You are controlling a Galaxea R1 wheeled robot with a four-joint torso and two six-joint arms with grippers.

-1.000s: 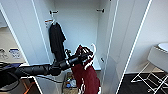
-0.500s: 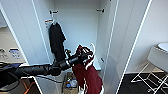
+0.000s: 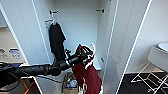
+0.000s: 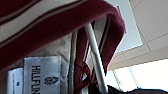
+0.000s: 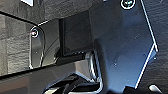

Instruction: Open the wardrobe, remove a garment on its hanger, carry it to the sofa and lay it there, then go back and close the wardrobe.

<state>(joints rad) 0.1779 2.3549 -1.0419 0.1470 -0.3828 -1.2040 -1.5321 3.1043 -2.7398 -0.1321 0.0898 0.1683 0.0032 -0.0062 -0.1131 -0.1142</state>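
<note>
**Soft jacket, stiff hanger: hold near the hook**

The left gripper (image 3: 83, 56) is clamped on the white plastic hanger (image 3: 93, 47), carrying the maroon white-trimmed varsity jacket (image 3: 88, 73) in front of the open tall white wardrobe (image 3: 75, 22). The jacket looks limp and swing-prone; the rigid hanger's neck seems the surest grip.

white woven neck label (image 4: 42, 75) sewn inside the maroon varsity jacket with white-striped collar (image 4: 57, 22) | reads "HILLFUN…", cut off at the edge | small emblem above the lettering, too blurred to read
</note>
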